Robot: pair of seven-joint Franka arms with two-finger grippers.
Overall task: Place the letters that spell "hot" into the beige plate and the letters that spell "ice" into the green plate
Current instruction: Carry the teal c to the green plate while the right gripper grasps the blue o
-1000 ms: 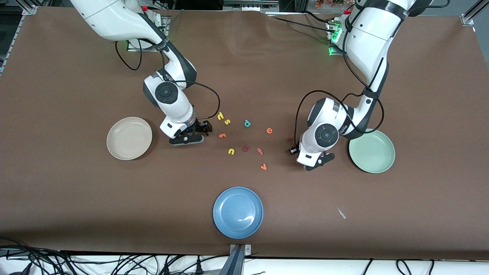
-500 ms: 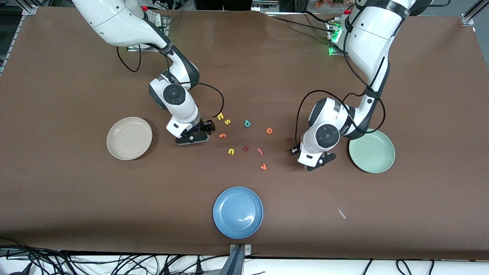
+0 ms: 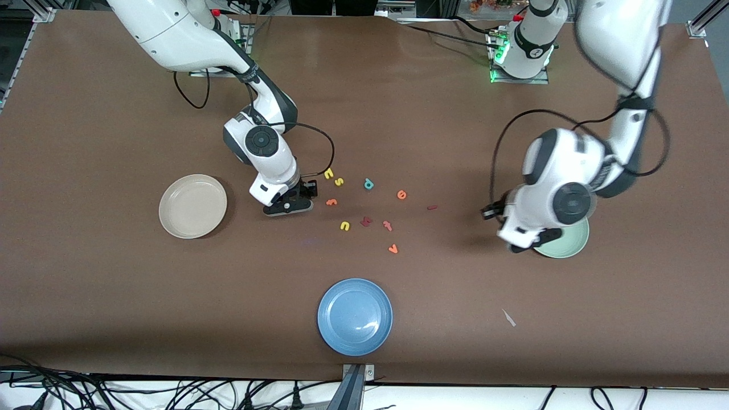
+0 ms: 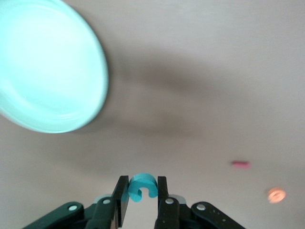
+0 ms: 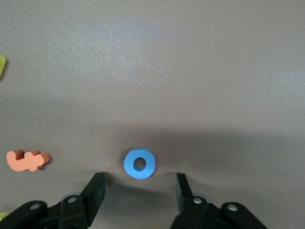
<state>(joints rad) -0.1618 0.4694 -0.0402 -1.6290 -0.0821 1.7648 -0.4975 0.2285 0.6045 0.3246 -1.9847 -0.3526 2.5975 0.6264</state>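
Left gripper (image 4: 139, 195) is clamped on the teal c (image 4: 141, 186), up beside the green plate (image 3: 569, 246): drop it in next. Right gripper (image 5: 139, 187), half-open, straddles the blue o (image 5: 139, 163) on the table and needs to close.

You see the table (image 3: 114, 296) evenly lit from above, with soft shadows beside both arms. The left arm (image 3: 621, 51) is smeared by motion blur. In the left wrist view the green plate (image 4: 43, 71) is overexposed and blurred; the right wrist view is sharp.
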